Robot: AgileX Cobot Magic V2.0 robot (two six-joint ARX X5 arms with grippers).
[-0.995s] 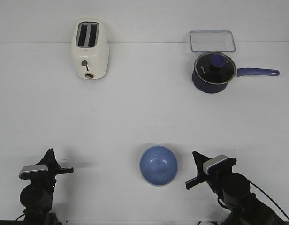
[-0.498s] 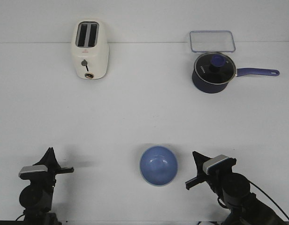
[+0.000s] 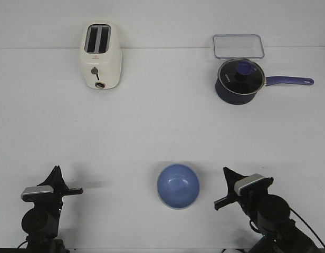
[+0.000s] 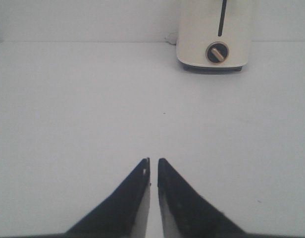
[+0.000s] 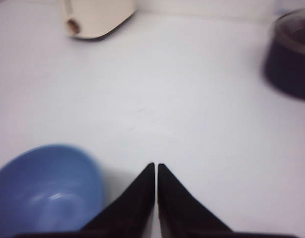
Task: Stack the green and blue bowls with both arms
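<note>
The blue bowl (image 3: 178, 185) stands upright near the table's front edge, at the middle. It also shows in the right wrist view (image 5: 43, 193), just beside my right gripper. No green bowl shows in any view. My left gripper (image 3: 57, 171) is shut and empty at the front left, far from the bowl; its jaws are nearly together in the left wrist view (image 4: 153, 159). My right gripper (image 3: 226, 170) is shut and empty just right of the bowl, apart from it; its jaws are together in the right wrist view (image 5: 156, 164).
A cream toaster (image 3: 101, 55) stands at the back left, and shows in the left wrist view (image 4: 215, 34). A dark navy lidded saucepan (image 3: 240, 80) with a long handle is at the back right, with a clear lidded container (image 3: 238, 46) behind it.
My right arm has shifted a little to the right, away from the blue bowl. The bowl and my left arm have not moved.
</note>
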